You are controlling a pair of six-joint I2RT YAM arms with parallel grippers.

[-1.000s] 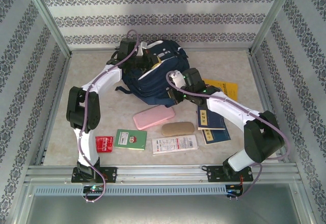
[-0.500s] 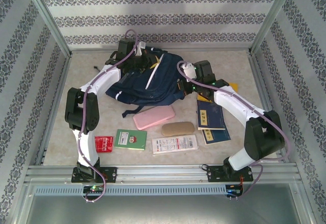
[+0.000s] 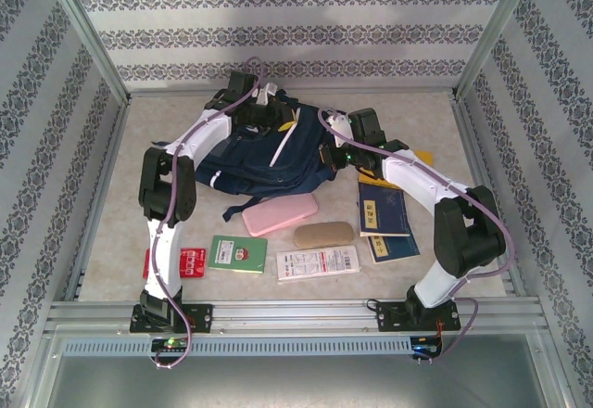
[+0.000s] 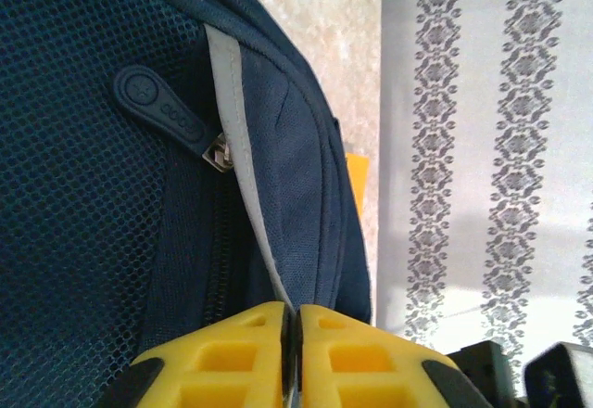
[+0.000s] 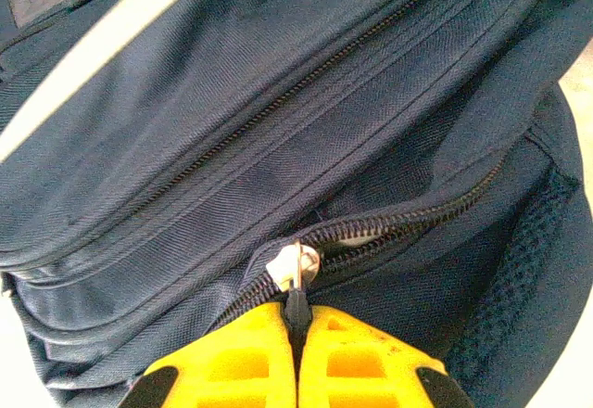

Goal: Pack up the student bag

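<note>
Table (image 3: 445,121): 1 bag (image 3: 269,162); L hand (image 4: 296,334), R hand (image 5: 296,329) pinching.

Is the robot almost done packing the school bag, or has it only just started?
Only just started. Nothing looks packed: the pink case, brown case, green booklet and blue books lie outside the bag. Right now the right hand pinches a zipper pull and the left hand grips the bag's grey strip. Left: open the zip and put everything in.

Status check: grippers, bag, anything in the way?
Left gripper shut on grey strip of student bag. Right gripper shut on zipper pull. Pink case beside bag, unpacked.
</note>
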